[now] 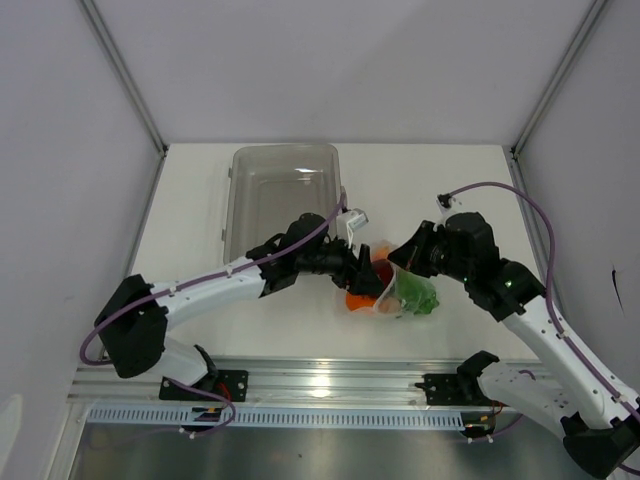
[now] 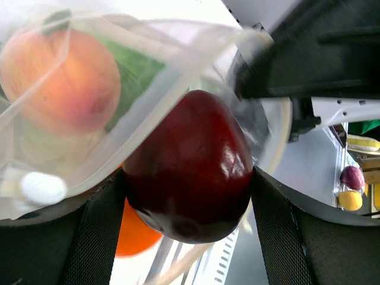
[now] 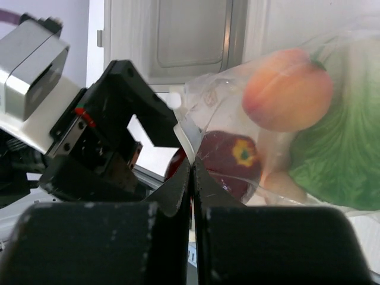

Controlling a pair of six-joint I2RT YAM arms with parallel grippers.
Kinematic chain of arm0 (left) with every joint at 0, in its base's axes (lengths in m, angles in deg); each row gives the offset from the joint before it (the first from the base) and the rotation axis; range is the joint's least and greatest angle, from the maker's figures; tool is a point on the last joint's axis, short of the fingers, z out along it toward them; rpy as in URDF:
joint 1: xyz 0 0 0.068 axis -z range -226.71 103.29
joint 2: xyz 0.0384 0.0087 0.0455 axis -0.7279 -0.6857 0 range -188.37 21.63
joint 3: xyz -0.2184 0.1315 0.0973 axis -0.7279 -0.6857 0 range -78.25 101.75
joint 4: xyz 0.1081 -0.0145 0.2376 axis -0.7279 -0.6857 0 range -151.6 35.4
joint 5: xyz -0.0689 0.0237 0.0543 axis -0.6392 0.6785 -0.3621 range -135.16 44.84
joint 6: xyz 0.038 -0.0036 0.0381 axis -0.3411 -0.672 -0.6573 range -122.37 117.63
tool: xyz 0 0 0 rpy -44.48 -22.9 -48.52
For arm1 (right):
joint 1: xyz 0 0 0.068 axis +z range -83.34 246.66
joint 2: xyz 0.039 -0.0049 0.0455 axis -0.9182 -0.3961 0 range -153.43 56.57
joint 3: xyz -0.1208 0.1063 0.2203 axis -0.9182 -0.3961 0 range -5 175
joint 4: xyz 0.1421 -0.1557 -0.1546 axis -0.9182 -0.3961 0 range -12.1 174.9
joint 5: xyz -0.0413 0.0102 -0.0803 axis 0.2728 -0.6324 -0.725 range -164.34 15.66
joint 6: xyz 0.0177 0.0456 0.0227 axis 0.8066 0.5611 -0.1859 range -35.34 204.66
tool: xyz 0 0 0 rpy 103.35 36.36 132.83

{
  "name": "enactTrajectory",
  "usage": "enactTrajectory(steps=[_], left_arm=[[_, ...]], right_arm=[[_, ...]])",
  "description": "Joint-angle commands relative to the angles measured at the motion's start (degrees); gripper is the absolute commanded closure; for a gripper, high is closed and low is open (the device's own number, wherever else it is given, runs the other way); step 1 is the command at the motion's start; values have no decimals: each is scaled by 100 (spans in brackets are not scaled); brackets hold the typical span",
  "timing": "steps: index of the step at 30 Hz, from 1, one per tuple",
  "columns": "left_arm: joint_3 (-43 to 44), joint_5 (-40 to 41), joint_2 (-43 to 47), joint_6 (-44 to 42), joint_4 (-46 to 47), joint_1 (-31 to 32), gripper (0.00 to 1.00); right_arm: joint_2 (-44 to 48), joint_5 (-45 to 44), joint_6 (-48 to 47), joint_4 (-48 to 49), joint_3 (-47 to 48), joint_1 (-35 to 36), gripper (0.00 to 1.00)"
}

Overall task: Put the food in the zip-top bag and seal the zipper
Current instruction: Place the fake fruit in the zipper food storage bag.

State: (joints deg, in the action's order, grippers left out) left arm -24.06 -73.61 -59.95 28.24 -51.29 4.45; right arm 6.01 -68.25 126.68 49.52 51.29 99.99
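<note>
My left end effector (image 2: 189, 228) clamps the dark red bulb (image 2: 190, 160) at the mouth of the zip-top bag (image 3: 208, 98). My right end effector (image 3: 192, 190), fingers closed, pinches the bag's rim. Both are near the middle of the worktop.

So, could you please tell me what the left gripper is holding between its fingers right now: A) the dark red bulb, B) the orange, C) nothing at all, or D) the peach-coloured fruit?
A: in the left wrist view the dark red bulb sits clamped between the two fingers of the left gripper.
</note>
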Motion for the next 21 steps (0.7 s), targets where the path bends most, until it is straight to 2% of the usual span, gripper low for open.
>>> enactTrajectory(steps=[1,2,3,4,5,6,7,10,16,17,21], left_arm=[[513,6,-304,15,-41,44,99],[565,-46,-367,24,20,44,91],[636,-108,-411,67,73,52,76],[645,-222,-446,85,143,61,59],[602,-249,-429,94,300,70,33],[497,-249,-403,94,389,79,21],[443,-240,-350,59,459,79,1],[76,-92,-43,-107,548,88,1],[-768,462,1239,-512,732,105,0],[-927,811,1667,-547,680,114,1],[-1322,1891,2417,-609,154,123,0]], right_arm=[[56,7,78,101,365,60,100],[64,-20,70,58,374,52,100],[73,-72,61,31,391,60,100],[91,-107,26,-4,409,60,100],[99,-134,8,-74,452,69,100],[108,-221,-18,-118,488,69,100],[117,-274,-36,-171,514,69,100],[187,-450,-132,-355,611,60,100],[258,-538,-238,-505,673,60,100],[258,-530,-247,-532,664,60,100],[293,-451,-273,-602,664,69,100]])
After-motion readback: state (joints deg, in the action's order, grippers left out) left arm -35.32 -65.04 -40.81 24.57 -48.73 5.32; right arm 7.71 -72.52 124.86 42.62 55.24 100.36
